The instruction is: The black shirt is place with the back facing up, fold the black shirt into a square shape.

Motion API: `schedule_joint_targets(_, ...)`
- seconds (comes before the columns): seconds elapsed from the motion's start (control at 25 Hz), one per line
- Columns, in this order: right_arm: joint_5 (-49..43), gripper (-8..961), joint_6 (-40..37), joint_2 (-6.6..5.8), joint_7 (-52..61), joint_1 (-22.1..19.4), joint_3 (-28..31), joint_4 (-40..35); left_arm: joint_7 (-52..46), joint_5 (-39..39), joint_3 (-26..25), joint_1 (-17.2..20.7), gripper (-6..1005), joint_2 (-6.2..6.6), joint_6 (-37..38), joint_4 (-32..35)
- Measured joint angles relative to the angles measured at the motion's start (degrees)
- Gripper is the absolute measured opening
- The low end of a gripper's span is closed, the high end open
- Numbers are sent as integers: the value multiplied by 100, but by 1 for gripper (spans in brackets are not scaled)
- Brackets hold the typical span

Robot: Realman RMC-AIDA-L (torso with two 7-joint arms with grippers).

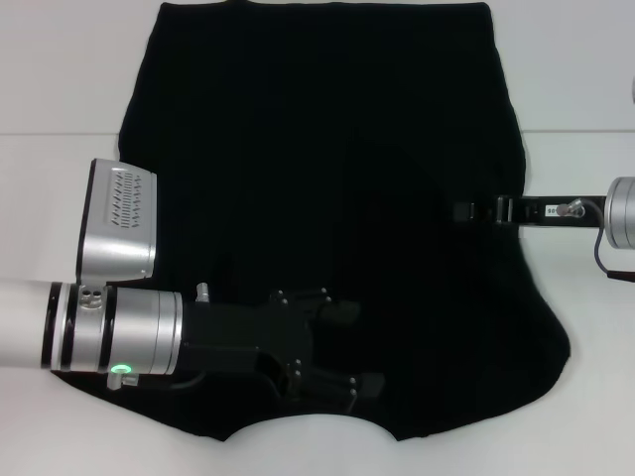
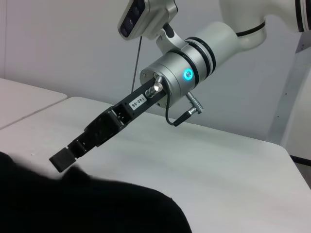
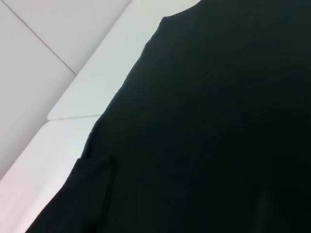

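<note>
The left gripper (image 1: 342,347) hangs low over the near part of the black shirt (image 1: 327,159), its fingers spread apart and holding nothing. The right gripper (image 1: 464,211) reaches in from the opposite side, its tip at the shirt's right edge; whether its fingers are parted or pressed together cannot be told. All around both grippers, the shirt lies spread flat on the white table (image 1: 50,188), neckline toward the robot.

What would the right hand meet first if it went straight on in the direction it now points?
Probably only more of the black shirt. The right hand points toward the robot's left, low over the shirt's right side, and fabric fills that line. The left hand lies nearer the neckline, seemingly off that line, though depth is unclear.
</note>
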Motion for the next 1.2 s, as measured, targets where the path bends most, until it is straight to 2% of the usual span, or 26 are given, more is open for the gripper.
schedule_joint_targets(0.16,6,70,-119,10,-31,27,0,0,0,5,0,13,949,0,-2,0)
schedule_joint_targets(0.32,20,247,-348,7,-38,42,34,-63,0,3,-7,25,949,0,-13,0)
schedule_joint_targets(0.56,400,542,-688,-85,-168,-84,31,-60,-189,62,-253,35,948,35,-16,20)
schedule_joint_targets(0.72,595,553,-873,-105,-380,-168,23,-19,-661,116,-446,173,948,158,41,209)
schedule_joint_targets(0.84,633,562,-997,-48,-603,-206,11,-16,-1081,160,-563,475,948,230,70,604)
schedule_joint_targets(0.92,635,567,-1038,-4,-732,-221,9,-16,-1234,291,-809,663,948,246,96,867)
schedule_joint_targets(1.12,651,611,-1037,107,-950,-241,9,-16,-1640,872,-1861,976,949,248,217,1410)
schedule_joint_targets(1.2,652,636,-1038,145,-1024,-237,7,-11,-1710,950,-2000,1008,949,253,236,1469)
